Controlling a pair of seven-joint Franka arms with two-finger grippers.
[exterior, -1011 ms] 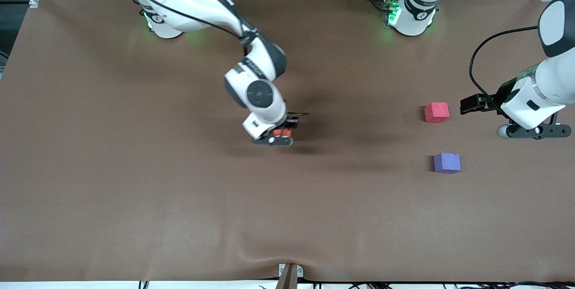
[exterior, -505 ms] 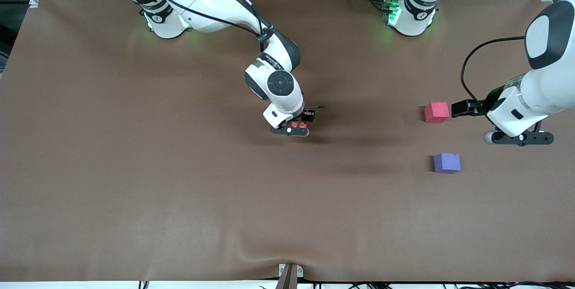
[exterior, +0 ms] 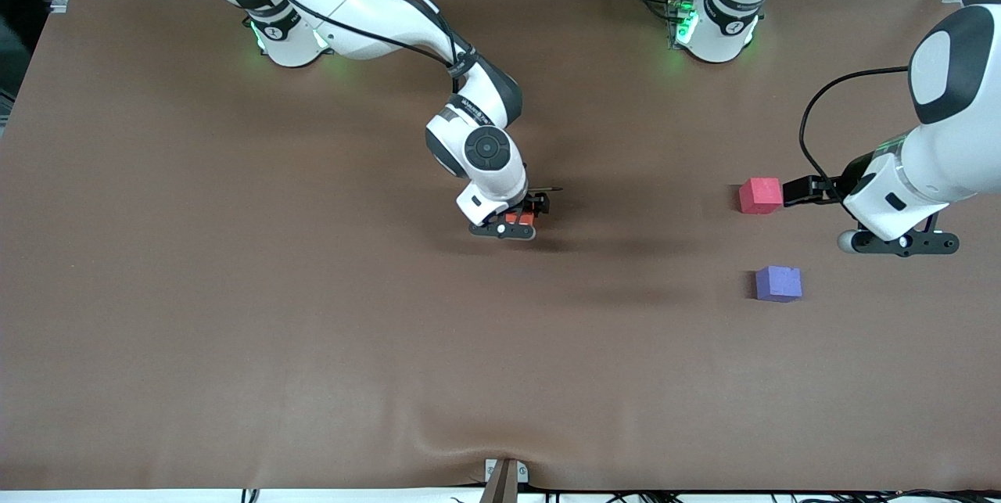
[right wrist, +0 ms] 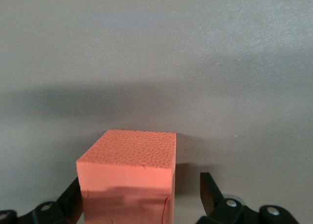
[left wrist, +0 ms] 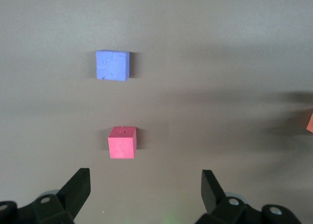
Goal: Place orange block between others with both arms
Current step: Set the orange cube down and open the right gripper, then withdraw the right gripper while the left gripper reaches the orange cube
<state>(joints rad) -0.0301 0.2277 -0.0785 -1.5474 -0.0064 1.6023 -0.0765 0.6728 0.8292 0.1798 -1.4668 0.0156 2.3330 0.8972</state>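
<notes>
The orange block (exterior: 516, 217) (right wrist: 129, 175) sits on the brown table near its middle, between the fingers of my right gripper (exterior: 512, 221) (right wrist: 141, 185). That gripper is open: a gap shows between the block and one finger. My left gripper (exterior: 899, 241) (left wrist: 145, 185) hangs open and empty over the left arm's end of the table, beside the pinkish-red cube (exterior: 760, 195) (left wrist: 122, 142). The purple-blue cube (exterior: 778, 284) (left wrist: 113, 65) lies nearer the front camera than the pinkish-red one, with a gap between them. An edge of the orange block (left wrist: 310, 122) also shows in the left wrist view.
The brown mat (exterior: 313, 315) covers the whole table and has a small ripple at its front edge (exterior: 504, 456). Both arm bases (exterior: 281, 41) (exterior: 712, 30) stand along the table's robot-side edge.
The right arm carried the orange block toward the left arm's end, then settled, and its fingers parted from the block. The left gripper drifted closer to the pinkish-red cube.
</notes>
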